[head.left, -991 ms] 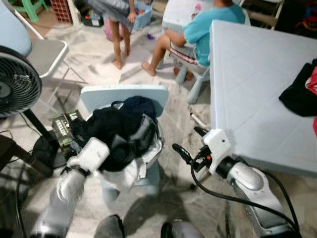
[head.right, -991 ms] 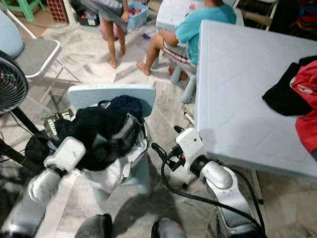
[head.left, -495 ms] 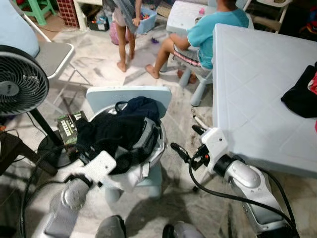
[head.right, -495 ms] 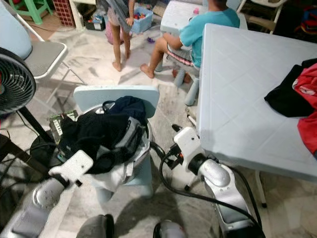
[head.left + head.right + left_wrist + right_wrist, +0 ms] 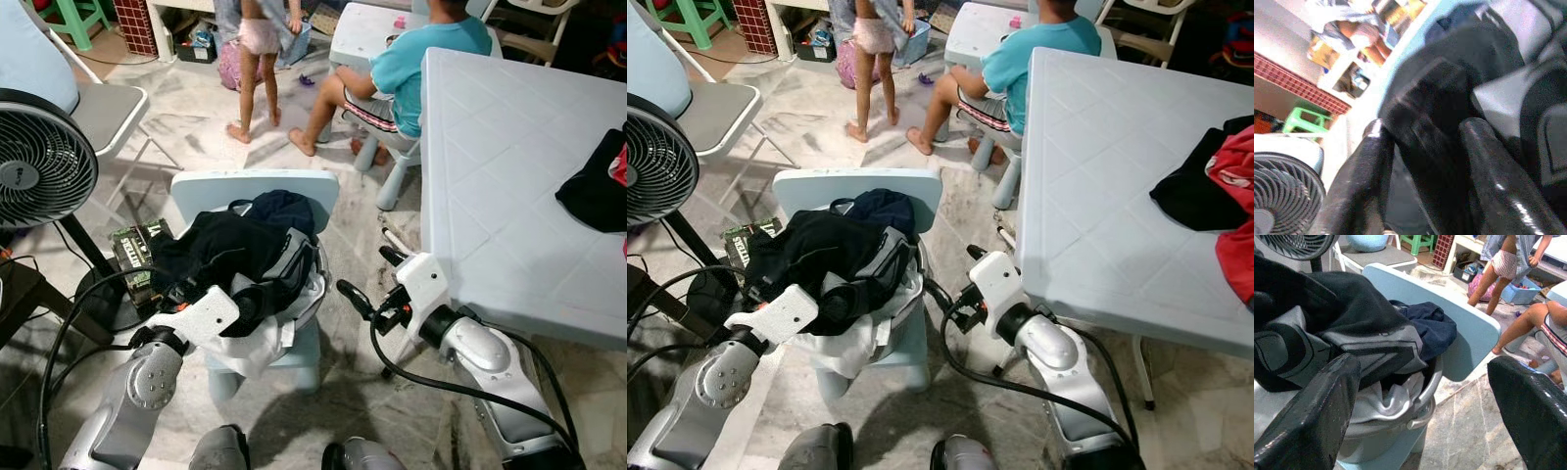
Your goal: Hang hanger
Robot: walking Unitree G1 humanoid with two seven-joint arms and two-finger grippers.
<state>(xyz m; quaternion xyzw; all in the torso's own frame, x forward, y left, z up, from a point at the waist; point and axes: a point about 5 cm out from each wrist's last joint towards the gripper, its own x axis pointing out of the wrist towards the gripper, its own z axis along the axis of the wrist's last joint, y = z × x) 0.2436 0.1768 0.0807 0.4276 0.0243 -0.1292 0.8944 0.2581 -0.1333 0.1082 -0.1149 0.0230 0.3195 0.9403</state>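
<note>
Both views shifted; left end effector (image 5: 1420,161) pulled back.

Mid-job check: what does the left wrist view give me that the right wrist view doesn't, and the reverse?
Left wrist view: the left end effector with a fold of black garment between its fingers.

Right wrist view: the open right end effector apart from the pile, the grey basket rim and a seated person's leg.

Both: the clothes pile, the light blue chair back, the fan and a standing person.
</note>
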